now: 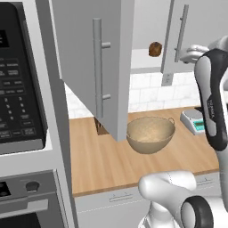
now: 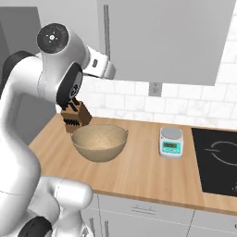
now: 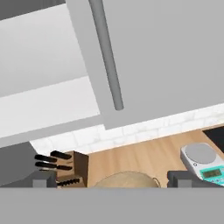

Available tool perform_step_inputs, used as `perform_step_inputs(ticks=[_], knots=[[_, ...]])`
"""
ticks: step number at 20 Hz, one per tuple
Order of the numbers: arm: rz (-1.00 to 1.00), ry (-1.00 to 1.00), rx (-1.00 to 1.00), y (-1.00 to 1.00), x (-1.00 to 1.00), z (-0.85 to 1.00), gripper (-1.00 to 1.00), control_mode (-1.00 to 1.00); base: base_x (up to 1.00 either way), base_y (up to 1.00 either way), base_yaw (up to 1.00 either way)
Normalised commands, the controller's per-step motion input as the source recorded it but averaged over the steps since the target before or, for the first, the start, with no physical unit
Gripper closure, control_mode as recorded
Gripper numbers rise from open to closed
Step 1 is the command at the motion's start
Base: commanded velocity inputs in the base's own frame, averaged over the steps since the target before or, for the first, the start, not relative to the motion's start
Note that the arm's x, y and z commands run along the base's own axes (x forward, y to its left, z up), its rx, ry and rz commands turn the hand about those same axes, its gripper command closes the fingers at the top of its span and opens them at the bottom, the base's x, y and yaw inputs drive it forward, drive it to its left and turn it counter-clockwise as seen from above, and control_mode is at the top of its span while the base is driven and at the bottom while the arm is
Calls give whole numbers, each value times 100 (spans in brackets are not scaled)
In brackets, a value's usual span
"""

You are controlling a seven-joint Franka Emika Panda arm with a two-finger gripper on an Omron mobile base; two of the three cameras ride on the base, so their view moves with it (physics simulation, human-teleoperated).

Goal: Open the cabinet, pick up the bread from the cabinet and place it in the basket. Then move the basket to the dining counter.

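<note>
The cabinet (image 1: 89,58) has its left door swung wide open, and its right door (image 1: 171,40) stands shut. On the cabinet's shelf lies the small dark bread (image 1: 155,49). My gripper (image 1: 190,53) hovers open and empty just in front of the right door's bar handle (image 1: 181,33), to the right of the bread. In the hand view that handle (image 3: 107,57) runs down the door above my open gripper (image 3: 111,183). The tan woven basket (image 1: 150,133) sits on the worktop below the cabinet, also seen as basket (image 2: 99,141). The dining counter is out of view.
A knife block (image 2: 74,115) stands left of the basket and a small kitchen scale (image 2: 171,141) to its right. A black cooktop (image 2: 217,159) lies at the far right. A microwave and oven (image 1: 20,111) fill the left side. The open door overhangs the worktop.
</note>
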Motion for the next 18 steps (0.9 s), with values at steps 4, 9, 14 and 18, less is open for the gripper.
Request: perform_step_inputs(ticks=[4, 9, 14, 18], knots=[[0, 1, 5, -46, 22, 7, -100, -100, 0, 0, 0], [1, 8, 1, -14, 78, 3, -100, -100, 0, 0, 0], [0, -4, -5, 5, 69, 4, -100, -100, 0, 0, 0], [0, -6, -4, 1, 52, 0, -100, -100, 0, 0, 0]])
